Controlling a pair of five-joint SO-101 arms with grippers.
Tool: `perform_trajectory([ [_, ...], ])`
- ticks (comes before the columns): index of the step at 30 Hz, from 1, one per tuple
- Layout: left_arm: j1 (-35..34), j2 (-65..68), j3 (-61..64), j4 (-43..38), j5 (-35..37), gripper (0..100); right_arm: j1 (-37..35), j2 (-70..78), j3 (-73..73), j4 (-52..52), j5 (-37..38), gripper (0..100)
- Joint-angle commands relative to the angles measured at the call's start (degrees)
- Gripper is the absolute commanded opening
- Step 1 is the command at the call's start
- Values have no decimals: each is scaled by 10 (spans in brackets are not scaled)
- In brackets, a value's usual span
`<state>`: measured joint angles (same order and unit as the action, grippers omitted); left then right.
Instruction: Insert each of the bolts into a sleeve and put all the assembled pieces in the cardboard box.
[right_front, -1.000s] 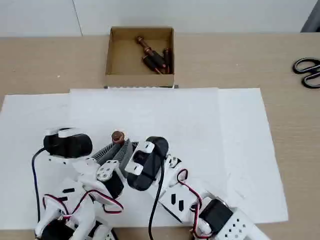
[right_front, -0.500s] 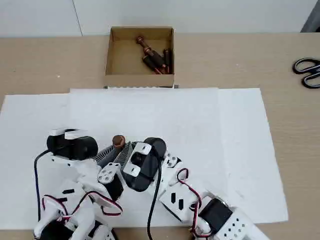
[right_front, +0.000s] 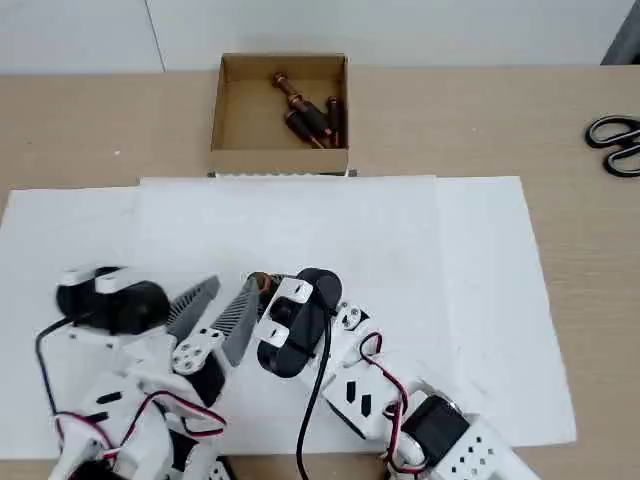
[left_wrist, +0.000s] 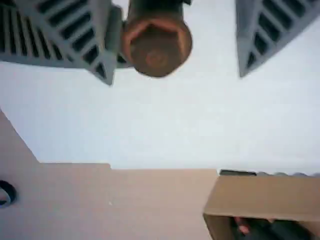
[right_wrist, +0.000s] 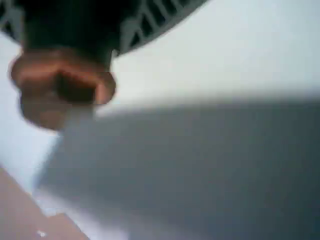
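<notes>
The right gripper (right_wrist: 70, 30) pinches the sleeved bolt (left_wrist: 157, 42), hex head pointing left between the spread, untouching-looking fingers of the left gripper (left_wrist: 173, 62); the cardboard box (right_front: 280, 160) lies straight beyond, at the far table edge

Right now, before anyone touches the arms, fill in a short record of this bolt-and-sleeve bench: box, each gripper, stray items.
Cardboard box: far side of table, several assembled pieces inside.
Left gripper: open, beside the bolt.
Right gripper: shut on the bolt, above white paper.
Stray item: scissors on the table, off the paper.
</notes>
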<state>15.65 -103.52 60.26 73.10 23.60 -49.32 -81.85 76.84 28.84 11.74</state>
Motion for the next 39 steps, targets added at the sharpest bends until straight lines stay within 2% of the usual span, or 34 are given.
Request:
perform_trajectory([
  [1, -26, 3, -39, 4, -21, 118, 6, -7, -32, -13, 5, 4],
  [4, -48, -1, -39, 2, -35, 1, 7, -7, -31, -12, 5, 4],
  [8, -91, -2, 0, 3, -81, 5, 30, -7, -33, 6, 2, 4],
  [14, -161, -2, 103, 0, -150, 6, 129, -8, -35, 35, 1, 4],
  [21, -165, -2, 195, -27, -172, 6, 224, -8, -35, 36, 1, 4],
  [28, -165, -2, 259, -44, -172, 6, 273, -8, -37, 36, 1, 4],
  [34, -164, -2, 279, -41, -172, 6, 314, -1, -130, 36, 2, 4],
  [39, -162, -3, 309, -45, -173, 6, 320, 0, -169, 36, 4, 4],
])
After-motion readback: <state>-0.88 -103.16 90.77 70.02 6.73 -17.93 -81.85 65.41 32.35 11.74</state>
